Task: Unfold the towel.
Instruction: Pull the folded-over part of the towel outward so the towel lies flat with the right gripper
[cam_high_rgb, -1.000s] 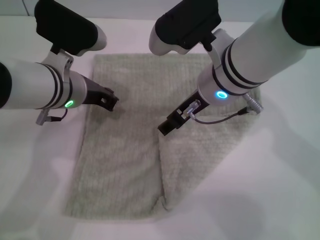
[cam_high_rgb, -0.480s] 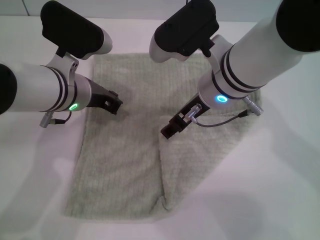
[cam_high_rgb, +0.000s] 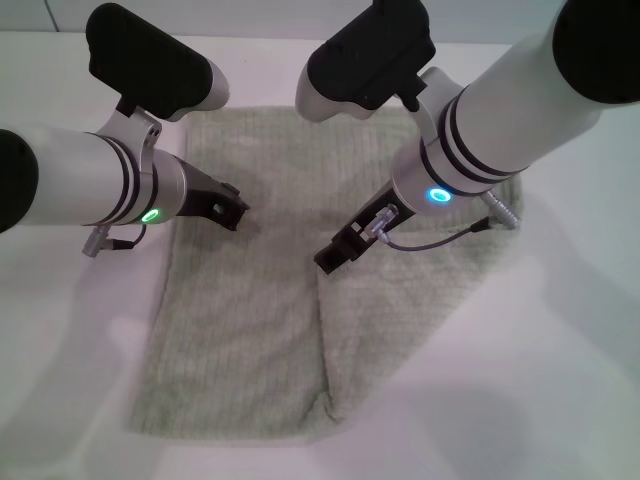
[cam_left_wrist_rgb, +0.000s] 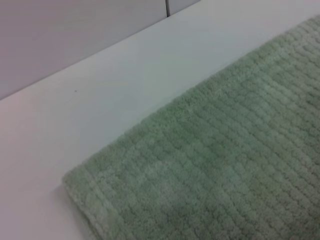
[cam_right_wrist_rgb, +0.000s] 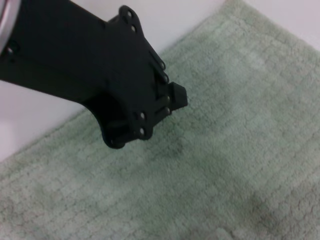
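Observation:
The pale green towel (cam_high_rgb: 240, 320) lies flat on the white table, partly folded. Its right part overlaps the left, and the overlap edge (cam_high_rgb: 322, 340) runs from the middle toward the near hem. My left gripper (cam_high_rgb: 230, 208) hovers low over the towel's far left area. My right gripper (cam_high_rgb: 333, 256) hovers at the top of the overlap edge, near the towel's middle. The left wrist view shows a towel corner (cam_left_wrist_rgb: 225, 165) with its hem. The right wrist view shows the towel (cam_right_wrist_rgb: 235, 125) with the left arm's black gripper (cam_right_wrist_rgb: 135, 105) above it.
The white table (cam_high_rgb: 560, 380) surrounds the towel on all sides. A grey cable (cam_high_rgb: 440, 238) hangs from the right wrist over the towel. A wall edge runs behind the table in the left wrist view (cam_left_wrist_rgb: 90, 30).
The left arm has shifted slightly right over the towel's far left part. The right gripper has stayed near the overlap edge with only small movement. The towel lies as before.

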